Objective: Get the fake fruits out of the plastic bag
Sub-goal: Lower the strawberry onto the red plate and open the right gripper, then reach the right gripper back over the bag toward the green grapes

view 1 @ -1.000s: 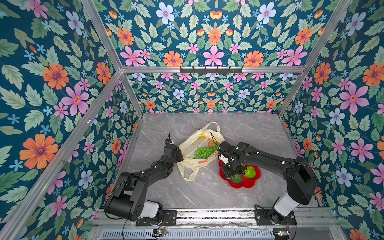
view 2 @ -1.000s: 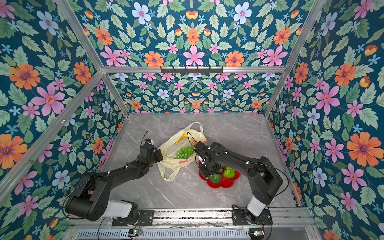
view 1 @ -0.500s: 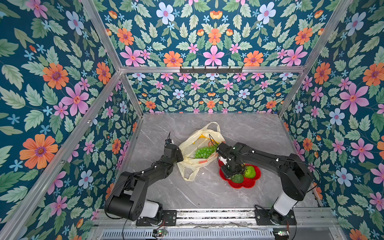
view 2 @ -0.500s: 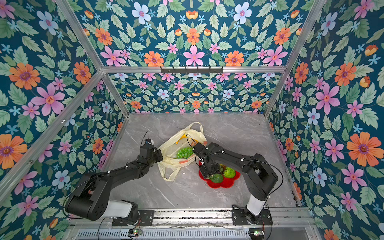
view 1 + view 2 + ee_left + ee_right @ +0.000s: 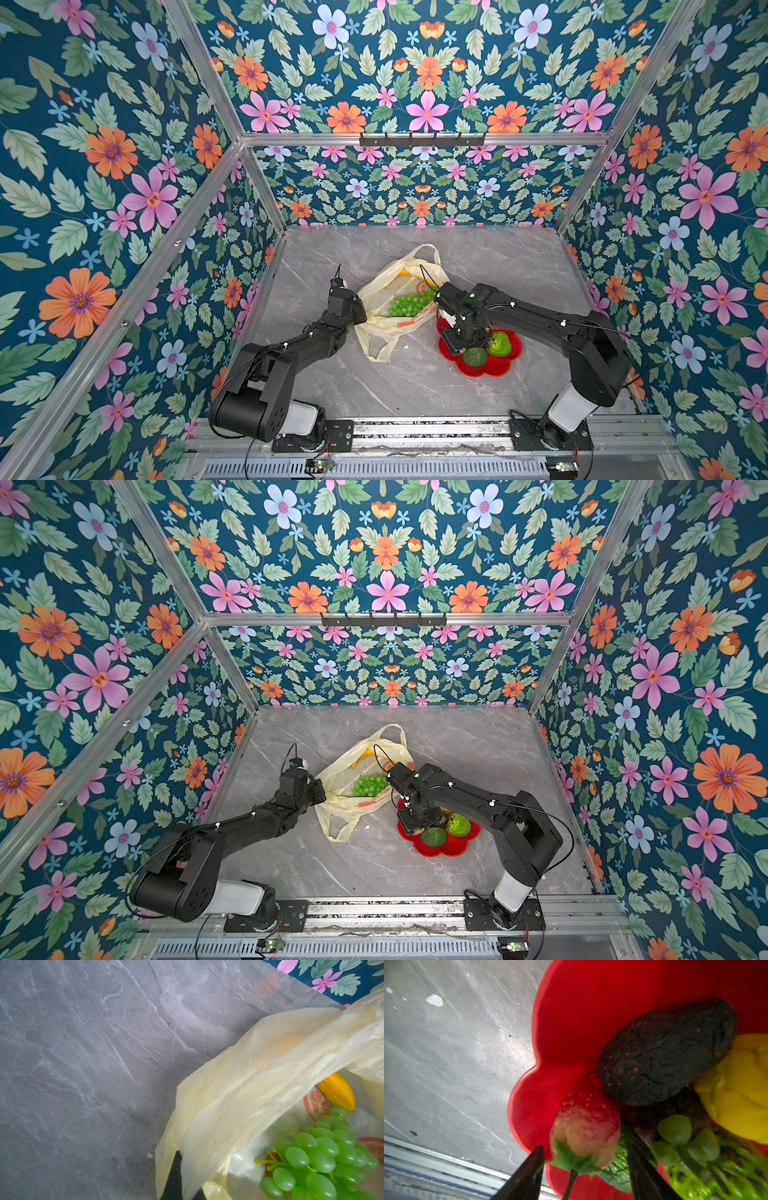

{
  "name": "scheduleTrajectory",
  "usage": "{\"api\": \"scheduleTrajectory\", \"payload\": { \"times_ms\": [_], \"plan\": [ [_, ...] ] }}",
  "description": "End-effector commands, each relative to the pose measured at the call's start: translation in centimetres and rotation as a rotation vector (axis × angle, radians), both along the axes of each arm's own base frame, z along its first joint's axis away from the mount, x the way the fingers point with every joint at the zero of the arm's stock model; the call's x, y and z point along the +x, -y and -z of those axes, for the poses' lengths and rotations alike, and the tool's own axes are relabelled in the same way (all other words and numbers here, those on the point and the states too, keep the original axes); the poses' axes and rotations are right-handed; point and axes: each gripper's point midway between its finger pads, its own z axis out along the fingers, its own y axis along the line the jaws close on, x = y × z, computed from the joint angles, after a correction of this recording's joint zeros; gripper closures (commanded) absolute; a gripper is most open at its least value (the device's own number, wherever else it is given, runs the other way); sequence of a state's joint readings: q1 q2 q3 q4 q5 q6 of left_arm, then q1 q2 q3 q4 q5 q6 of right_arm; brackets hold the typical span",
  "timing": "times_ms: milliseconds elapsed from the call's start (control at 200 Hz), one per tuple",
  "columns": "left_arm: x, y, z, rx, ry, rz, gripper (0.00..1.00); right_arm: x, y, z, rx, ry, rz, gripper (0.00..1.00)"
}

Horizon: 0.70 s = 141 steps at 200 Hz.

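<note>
Left gripper [image 5: 360, 319] pinches the plastic bag [image 5: 380, 332] edge; at its four o'clock, right gripper [image 5: 584, 1147] stands spread around the strawberry [image 5: 585, 1122] on the plate [image 5: 571, 1022].

grapes [image 5: 409, 302] in bag [image 5: 376, 334], plate [image 5: 488, 370] right of bag

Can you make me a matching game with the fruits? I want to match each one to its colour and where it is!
Things:
1. big grape bunch
2. banana
3. strawberry
4. avocado

Clues:
a. dark, lying on the red plate
b. green, inside the plastic bag
c. yellow, partly under a fold of the bag
d. red and cream, between the open fingers of the right gripper

Pairs: 1-b, 2-c, 3-d, 4-a.
</note>
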<state>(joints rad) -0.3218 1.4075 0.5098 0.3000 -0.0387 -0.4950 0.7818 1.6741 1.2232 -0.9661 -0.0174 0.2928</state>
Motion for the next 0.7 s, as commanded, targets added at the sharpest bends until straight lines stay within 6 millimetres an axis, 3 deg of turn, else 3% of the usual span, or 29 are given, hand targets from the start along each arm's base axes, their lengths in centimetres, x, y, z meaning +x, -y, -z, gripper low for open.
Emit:
{"api": "scheduleTrajectory", "payload": {
  "times_ms": [0,155,375,630,650,700],
  "plan": [
    [0.3,0.8,-0.6,-0.018,0.020,0.043,1.00,0.1,0.6,-0.9,-0.030,0.006,0.024,0.35],
    [0.5,1.5,-1.6,-0.003,0.049,0.076,1.00,1.3,-0.2,-4.9,0.038,0.094,0.052,0.35],
    [0.4,1.7,-2.8,0.084,0.074,0.061,1.00,4.5,-2.7,-8.4,0.166,0.233,0.151,0.37],
    [0.0,4.1,-4.0,0.154,0.110,0.112,1.00,8.1,-7.7,-10.2,0.390,0.290,0.295,0.38],
    [-0.1,4.3,-4.1,0.163,0.114,0.116,1.00,8.5,-8.1,-9.1,0.375,0.273,0.306,0.39],
    [-0.2,4.6,-4.2,0.173,0.121,0.116,1.00,9.2,-8.8,-8.8,0.386,0.271,0.325,0.38]
  ]
}}
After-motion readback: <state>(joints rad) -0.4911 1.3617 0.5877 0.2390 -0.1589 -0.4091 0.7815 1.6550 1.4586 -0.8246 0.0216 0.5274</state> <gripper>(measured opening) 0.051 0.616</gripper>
